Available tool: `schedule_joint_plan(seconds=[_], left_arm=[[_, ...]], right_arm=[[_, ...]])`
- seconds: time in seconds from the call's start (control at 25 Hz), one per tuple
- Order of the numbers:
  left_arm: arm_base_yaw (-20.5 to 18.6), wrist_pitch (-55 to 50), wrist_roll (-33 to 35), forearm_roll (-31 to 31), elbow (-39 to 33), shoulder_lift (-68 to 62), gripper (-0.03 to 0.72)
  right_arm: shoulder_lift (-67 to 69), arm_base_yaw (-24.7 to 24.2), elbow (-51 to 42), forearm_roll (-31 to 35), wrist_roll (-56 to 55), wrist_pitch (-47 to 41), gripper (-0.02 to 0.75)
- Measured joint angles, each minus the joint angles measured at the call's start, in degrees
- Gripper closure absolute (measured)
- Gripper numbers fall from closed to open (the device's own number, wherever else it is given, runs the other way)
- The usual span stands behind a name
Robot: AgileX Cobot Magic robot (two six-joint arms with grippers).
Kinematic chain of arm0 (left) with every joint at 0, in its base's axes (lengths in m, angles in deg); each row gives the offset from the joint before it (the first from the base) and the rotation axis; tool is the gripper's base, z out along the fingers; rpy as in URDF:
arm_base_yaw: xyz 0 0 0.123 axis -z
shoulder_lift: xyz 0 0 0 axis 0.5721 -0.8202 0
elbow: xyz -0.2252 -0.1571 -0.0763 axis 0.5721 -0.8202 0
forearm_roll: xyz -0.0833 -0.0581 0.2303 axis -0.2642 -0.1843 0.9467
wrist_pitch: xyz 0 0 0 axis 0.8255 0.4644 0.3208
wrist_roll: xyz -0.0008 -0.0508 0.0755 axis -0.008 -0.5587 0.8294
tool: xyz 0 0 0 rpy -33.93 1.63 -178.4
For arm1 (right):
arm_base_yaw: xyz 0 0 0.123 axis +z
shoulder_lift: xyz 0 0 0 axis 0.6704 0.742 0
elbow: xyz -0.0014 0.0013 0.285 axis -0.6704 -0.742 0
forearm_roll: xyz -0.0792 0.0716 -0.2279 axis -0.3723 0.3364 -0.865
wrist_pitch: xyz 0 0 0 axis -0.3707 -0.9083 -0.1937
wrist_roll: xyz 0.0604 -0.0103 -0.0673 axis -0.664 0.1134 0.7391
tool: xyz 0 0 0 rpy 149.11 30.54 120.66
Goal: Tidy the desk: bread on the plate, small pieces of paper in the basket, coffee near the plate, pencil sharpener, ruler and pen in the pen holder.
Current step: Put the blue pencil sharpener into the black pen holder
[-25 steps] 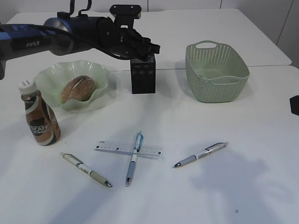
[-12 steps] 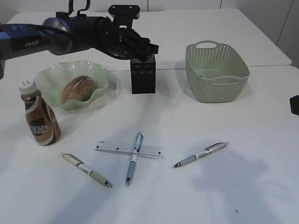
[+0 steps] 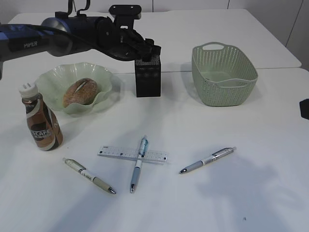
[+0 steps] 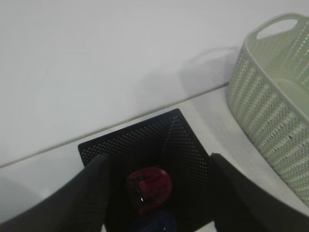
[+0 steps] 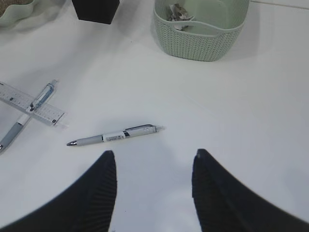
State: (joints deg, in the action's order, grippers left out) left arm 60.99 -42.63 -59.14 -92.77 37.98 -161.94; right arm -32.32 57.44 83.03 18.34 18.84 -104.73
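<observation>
Poised directly over the black mesh pen holder point(image 3: 147, 77) with the left claw point(image 3: 148, 49), fingers point(image 4: 91, 193) spread wide and gripping nothing. Down inside the pen holder, a small red object point(image 4: 148, 189), by all appearances the pencil sharpener, resting loose at the bottom beside something blue too dim to identify. Judged done on that count. Left of the pen holder, bread point(image 3: 80, 91) settled in the wavy green plate point(image 3: 53, 79); further left and nearer the camera, coffee bottle point(image 3: 41, 121) upright just beside that plate. Both judged finished. Right of the pen holder, well apart from it, green basket point(image 3: 224, 75) holding crumpled paper scraps point(image 5: 176, 12); no loose scraps visible anywhere on the white worktop point(image 3: 241, 183). Left to do, in front of the pen holder and well apart from it: clear ruler point(image 3: 120, 153) lying flat, crossed by a blue pen point(image 3: 137, 164) on top of it; a pale green pen point(image 3: 89, 176) off to the left of that pair; a grey pen point(image 3: 207, 160) off to the right. Hovering well to the right of that last pen, far forward and right of the pen holder, right claw point(image 5: 154, 188) parted and empty. Roughly halfway through, with four long items awaiting the pen holder.
</observation>
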Motion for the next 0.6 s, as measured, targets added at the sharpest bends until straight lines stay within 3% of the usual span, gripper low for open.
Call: schedule_joint_plan(seconds=[0.6], left_arm=[[0.0,-14.6,0.0,9.8,0.0,7.5,0.251]], right_arm=[[0.0,0.0,0.0,0.0,0.0,0.0,0.333]])
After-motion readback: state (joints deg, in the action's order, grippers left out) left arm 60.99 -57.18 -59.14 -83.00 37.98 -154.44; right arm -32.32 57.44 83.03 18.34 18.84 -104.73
